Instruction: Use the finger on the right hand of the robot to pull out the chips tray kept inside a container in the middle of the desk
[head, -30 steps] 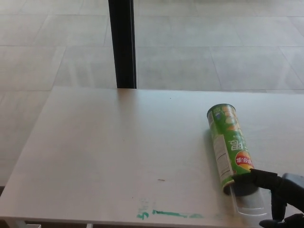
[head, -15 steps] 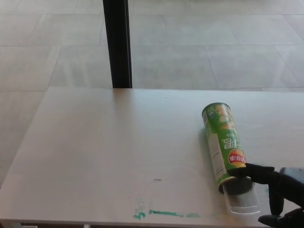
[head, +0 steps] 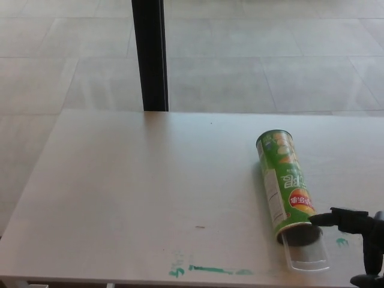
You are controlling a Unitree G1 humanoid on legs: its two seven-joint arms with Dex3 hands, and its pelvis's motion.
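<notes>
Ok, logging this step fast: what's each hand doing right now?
Left hand: not in view.
Right hand: open, holding nothing, one finger stretched toward the clear tray at the green can mouth.

right robot hand point(head: 360, 237) has drawn back from the can point(head: 285, 186).

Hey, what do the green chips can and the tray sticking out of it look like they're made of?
The chips can looks like cardboard with a glossy printed green wrap, though the look leaves it open. The tray appears to be thin clear plastic: the desk shows through it and its edges catch light.
</notes>
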